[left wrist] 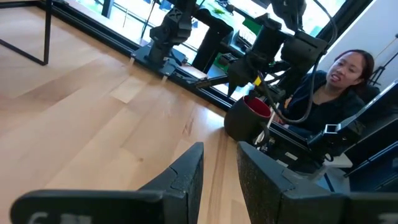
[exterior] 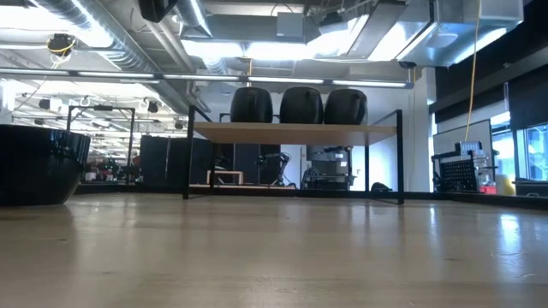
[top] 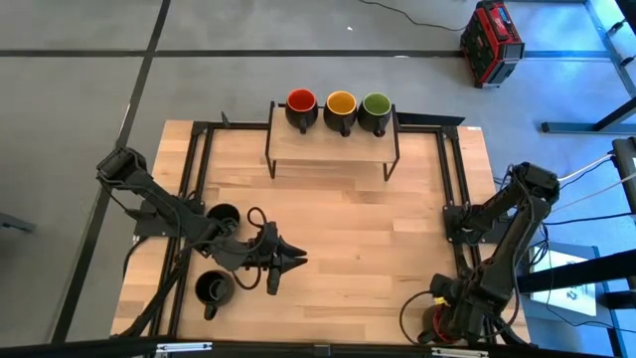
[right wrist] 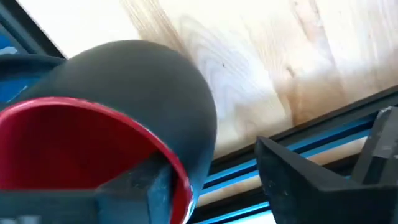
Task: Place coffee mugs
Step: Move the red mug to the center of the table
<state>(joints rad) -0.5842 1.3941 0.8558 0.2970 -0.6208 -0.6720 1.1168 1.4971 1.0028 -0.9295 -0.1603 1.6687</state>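
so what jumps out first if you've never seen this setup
Three mugs sit in a row on the small raised shelf at the table's far edge: red mug, yellow-orange mug, green mug. The right gripper, at the table's near right corner, has one finger inside another red-lined mug. The left gripper hangs empty over the near left, beside two black mugs.

In front of the shelf (top: 333, 147) the wooden surface (top: 368, 239) lies bare and wide, so a gripper can pass there. On the shelf top three mugs (top: 340, 107) stand close together. Far from the shelf, two black mugs (top: 213, 288) and the left gripper (top: 290, 263) block the near left corner.
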